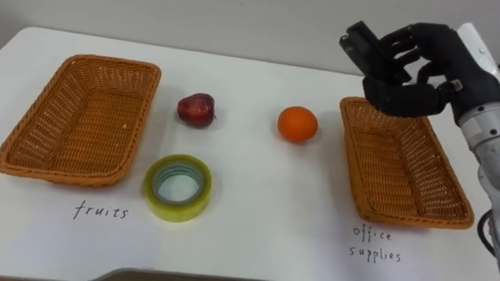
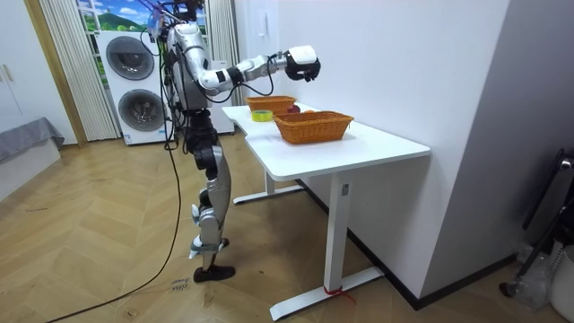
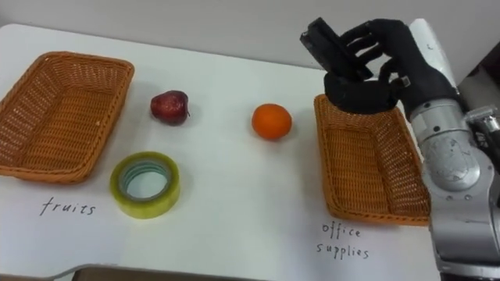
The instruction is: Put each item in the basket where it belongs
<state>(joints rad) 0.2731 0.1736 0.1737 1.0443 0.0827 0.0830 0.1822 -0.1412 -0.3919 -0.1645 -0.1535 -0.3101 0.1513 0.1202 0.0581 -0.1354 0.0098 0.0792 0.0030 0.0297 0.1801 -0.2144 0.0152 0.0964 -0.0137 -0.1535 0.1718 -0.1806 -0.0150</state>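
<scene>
My right hand (image 1: pixel 426 74) is up in the air, over the far end of the basket on my right (image 1: pixel 398 168). My arm comes in from the right side and is lifted. My fingers are curled round a small black thing (image 1: pixel 371 51) and hold it tight. It is tilted, and its top end sticks out past my fingers, up and to the left.

In the room view I stand at the long side of the white table (image 1: pixel 258 211), with this arm stretched out over it.

On the table, the red apple (image 1: pixel 195 109) and the orange (image 1: pixel 298 124) lie between the two baskets, well apart. The roll of tape (image 1: pixel 176 212) lies flat, just beside the left basket (image 1: pixel 78 117).
</scene>
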